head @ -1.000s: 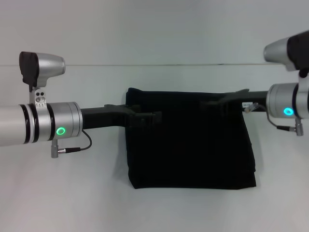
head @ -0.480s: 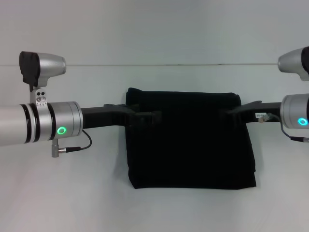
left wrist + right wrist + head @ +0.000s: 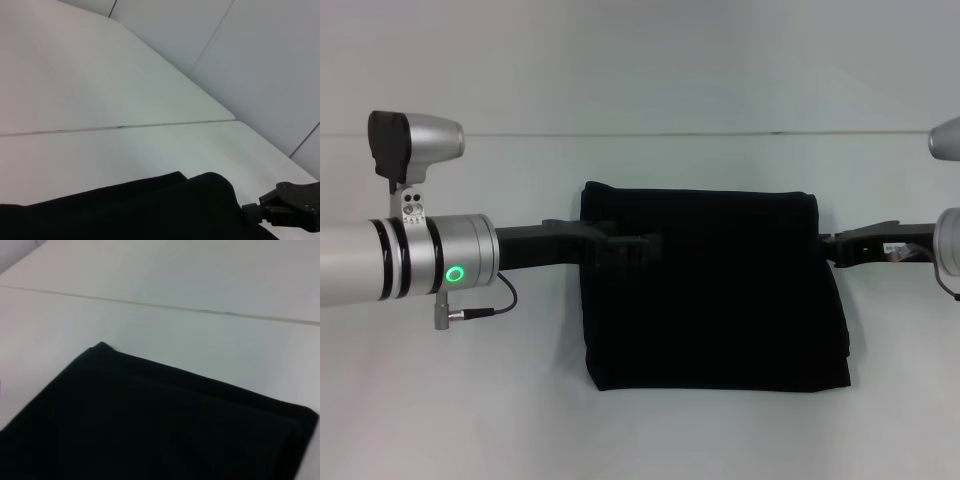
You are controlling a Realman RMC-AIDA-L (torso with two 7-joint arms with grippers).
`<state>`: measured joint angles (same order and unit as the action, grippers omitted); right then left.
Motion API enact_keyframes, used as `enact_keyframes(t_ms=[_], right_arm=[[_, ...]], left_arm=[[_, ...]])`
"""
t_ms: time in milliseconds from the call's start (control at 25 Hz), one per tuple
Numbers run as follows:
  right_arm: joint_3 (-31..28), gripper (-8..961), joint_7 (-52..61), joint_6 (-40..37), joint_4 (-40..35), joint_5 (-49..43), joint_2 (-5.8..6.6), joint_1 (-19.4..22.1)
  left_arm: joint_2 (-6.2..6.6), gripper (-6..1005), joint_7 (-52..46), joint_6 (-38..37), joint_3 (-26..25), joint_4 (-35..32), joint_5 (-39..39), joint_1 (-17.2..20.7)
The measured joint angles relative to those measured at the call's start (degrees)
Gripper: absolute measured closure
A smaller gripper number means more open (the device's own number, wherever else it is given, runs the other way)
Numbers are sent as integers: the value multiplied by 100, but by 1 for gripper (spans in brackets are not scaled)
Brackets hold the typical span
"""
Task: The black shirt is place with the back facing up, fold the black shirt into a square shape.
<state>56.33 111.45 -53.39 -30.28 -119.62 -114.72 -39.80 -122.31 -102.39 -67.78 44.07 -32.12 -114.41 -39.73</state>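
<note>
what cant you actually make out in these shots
- Left tool: black against the black shirt in the head view, so open or shut is unclear.
- Right tool: small and dark at the shirt's edge; same doubt.
- Shirt's folded layers: one black mass in every view.
- Right arm: cut off by the head view's edge.

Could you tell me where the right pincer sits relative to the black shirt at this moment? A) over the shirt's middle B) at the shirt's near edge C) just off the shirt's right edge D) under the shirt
C: in the head view the right pincer is beside the right edge of the folded black shirt, not over it.
</note>
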Motion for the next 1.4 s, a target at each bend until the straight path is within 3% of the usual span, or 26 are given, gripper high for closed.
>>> enact_keyframes(t_ms=[240,480,720,880,1000,1400], right_arm=[[-345,902,-170,52,-215,116,-37,245],[-1188,873,-1184,-1207,-764,717,-126,691],[-966,844,-1290,-1919,-862,258,36,508],[-773,825,-1327,-2251,-1109,-259,23,264],[-738,598,-1282,-2388,-1201,-598,-4,44],[-722,372,-1110,-2447,-1459,-1070,-83,-261]], left_arm=[[24,112,0,-99,-5,45,-6,0],[69,111,206,-826,-15,-223,-15,6],[95,107,1101,-1282,176,-706,-245,-51],[124,104,1496,-1233,228,-1052,-593,-99],[120,105,1597,-1185,293,-1311,-809,-111],[58,109,1462,-935,452,-1649,-1455,-109]])
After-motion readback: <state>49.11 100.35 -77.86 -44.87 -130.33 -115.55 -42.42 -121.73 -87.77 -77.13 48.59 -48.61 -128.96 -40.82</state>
